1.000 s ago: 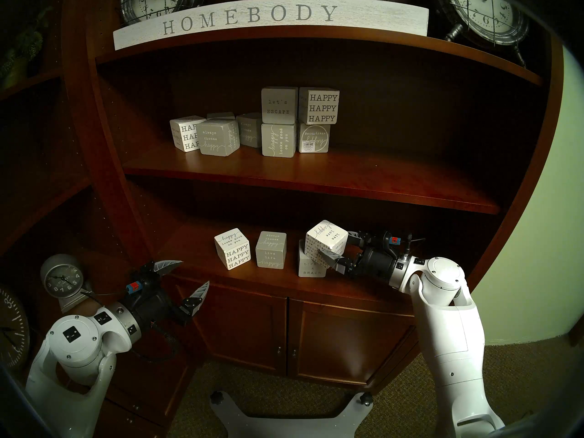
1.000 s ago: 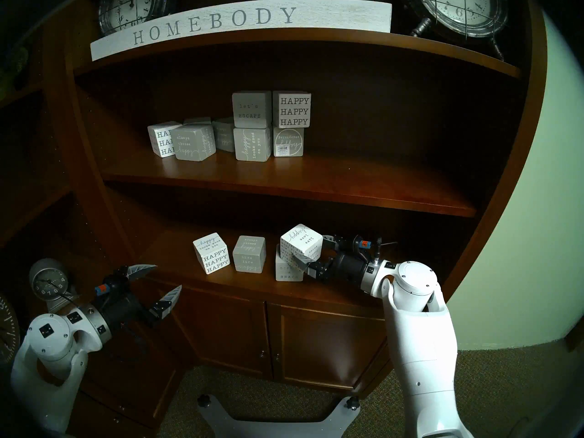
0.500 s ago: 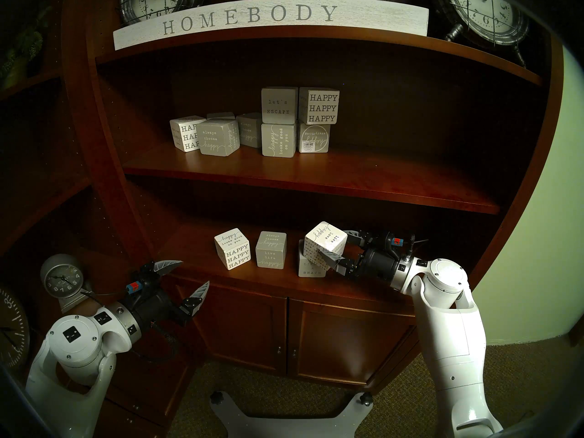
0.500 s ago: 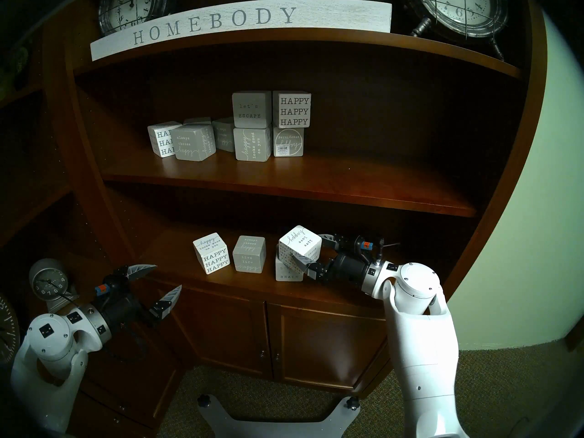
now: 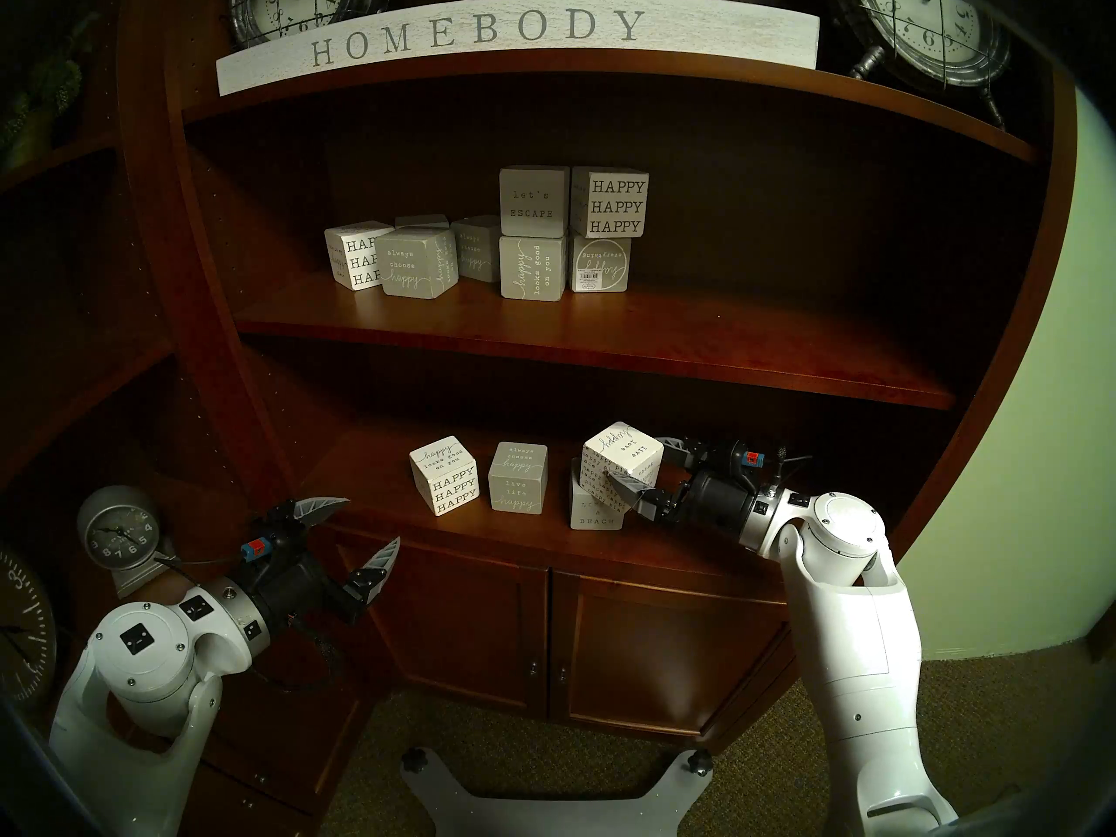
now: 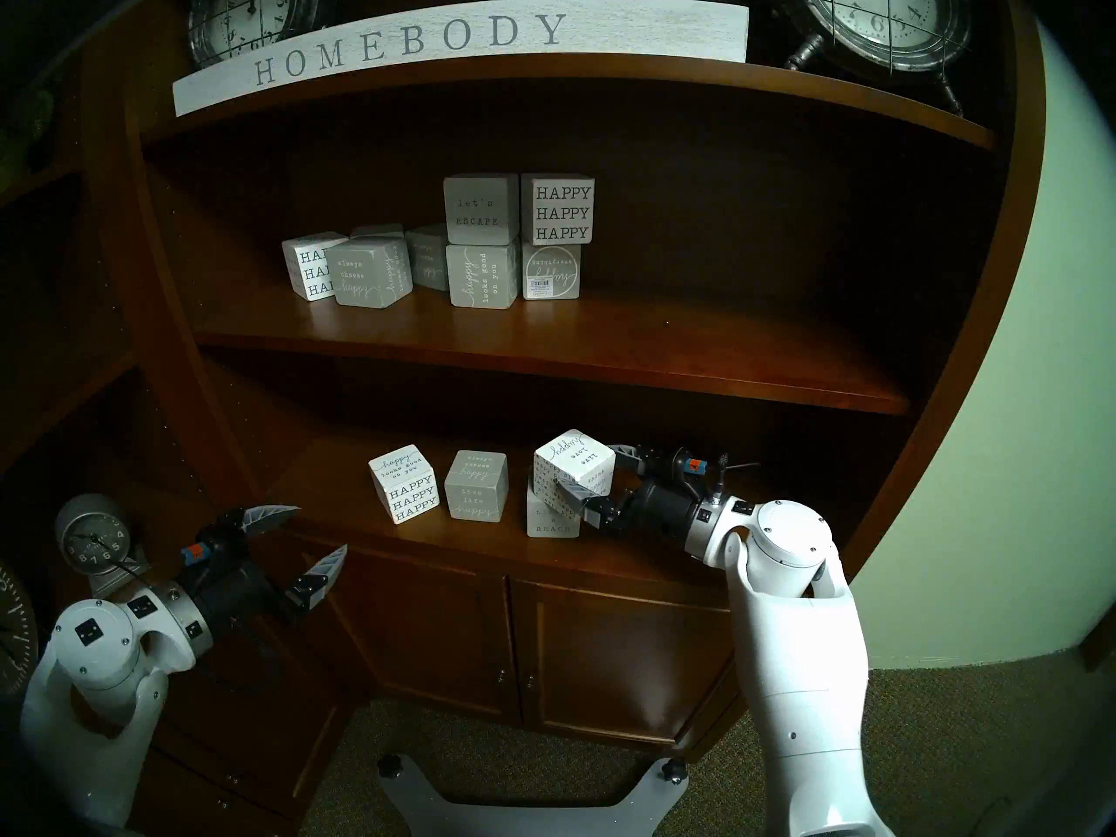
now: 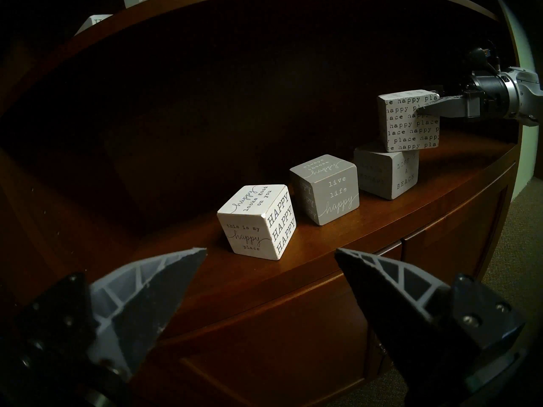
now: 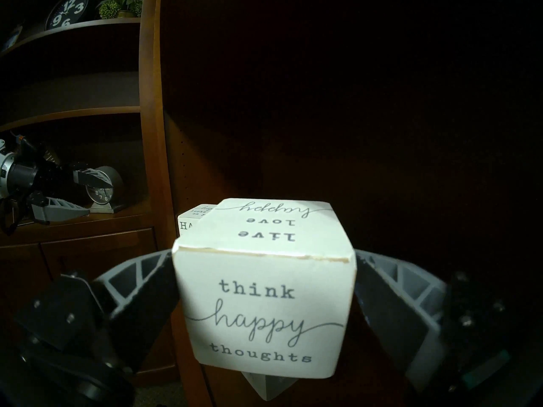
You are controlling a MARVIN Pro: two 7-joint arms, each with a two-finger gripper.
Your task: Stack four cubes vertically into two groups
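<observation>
Lower shelf (image 5: 694, 552), four cubes on my list. Item one: white "think happy thoughts" cube (image 8: 264, 303), clamped on two opposite sides by my right gripper (image 8: 266, 283), held level above the pale grey "LIFE'S A BEACH" cube (image 7: 388, 171); from the left wrist view it sits skewed over that base, overhanging toward the right arm, and I cannot tell whether the faces touch or a sliver of gap remains. Item two: the base cube itself, standing on the shelf at the right end of the row. Item three: grey "live life happy" cube (image 5: 518, 478), single, just left of the base. Item four: white "HAPPY HAPPY HAPPY" cube (image 5: 445, 476), single, leftmost, turned corner-on. Left gripper (image 5: 368, 531): jaws spread wide, empty, parked off the shelf's left front edge, near item four. Step in hand, as I judge it: seating the first pair. Next move calls for squaring the held cube over its base, settling it flat, then releasing without dragging it. Second pair not yet begun.
</observation>
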